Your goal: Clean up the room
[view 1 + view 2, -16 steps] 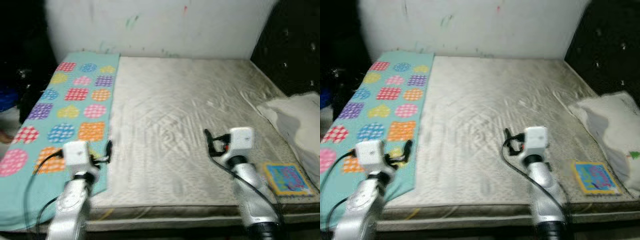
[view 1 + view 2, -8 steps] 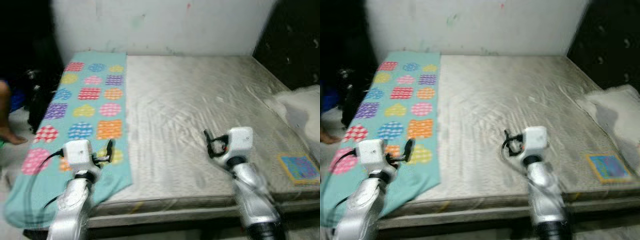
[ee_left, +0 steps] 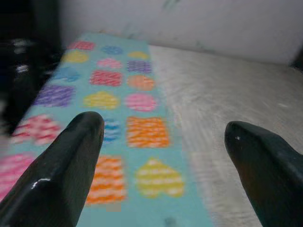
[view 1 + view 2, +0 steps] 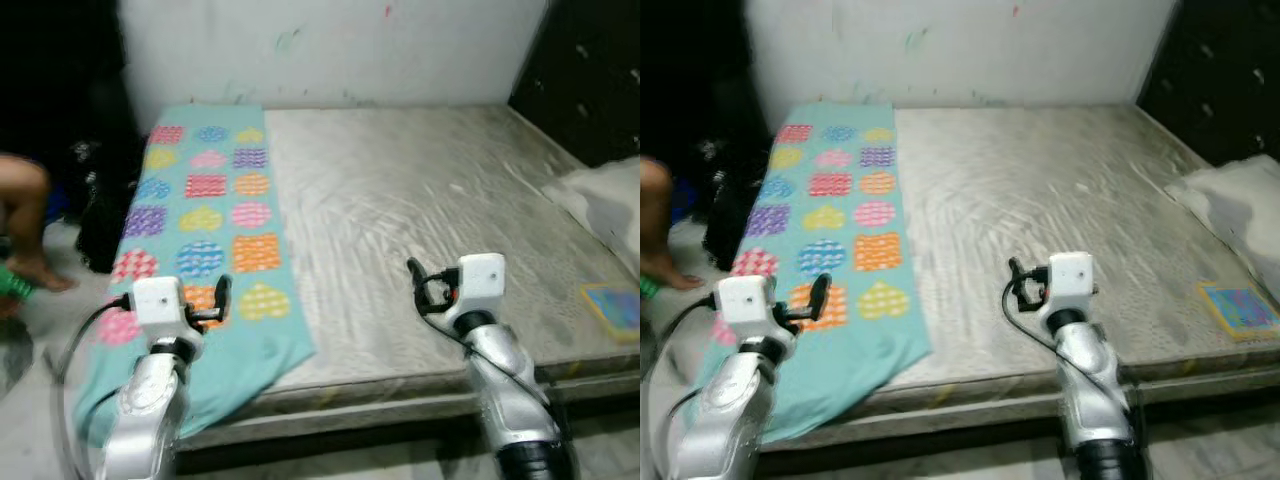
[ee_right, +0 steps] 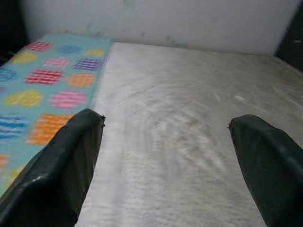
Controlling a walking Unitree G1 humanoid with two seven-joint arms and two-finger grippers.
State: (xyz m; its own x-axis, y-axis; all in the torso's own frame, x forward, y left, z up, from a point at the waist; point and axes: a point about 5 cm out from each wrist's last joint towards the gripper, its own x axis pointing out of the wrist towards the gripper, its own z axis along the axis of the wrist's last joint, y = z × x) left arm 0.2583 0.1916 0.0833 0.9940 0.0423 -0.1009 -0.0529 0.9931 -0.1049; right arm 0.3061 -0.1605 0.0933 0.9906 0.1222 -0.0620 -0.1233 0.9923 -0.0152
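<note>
Camera swing is the real change: the whole scene has slid rightward since a second ago, so the robot is turning left while the things lie as they were. The blanket now sits more central, spread along the left side of the mattress with its near end drooping over the mattress edge. I judge it the likely next thing to tidy, and no grasp has begun.

The left gripper hovers above the blanket's near end, fingers spread wide and empty. The right gripper hangs over bare mattress right of the blanket, also wide open.

The eye views add a pillow and a book at the mattress's right edge, and a person's leg left of the blanket.
</note>
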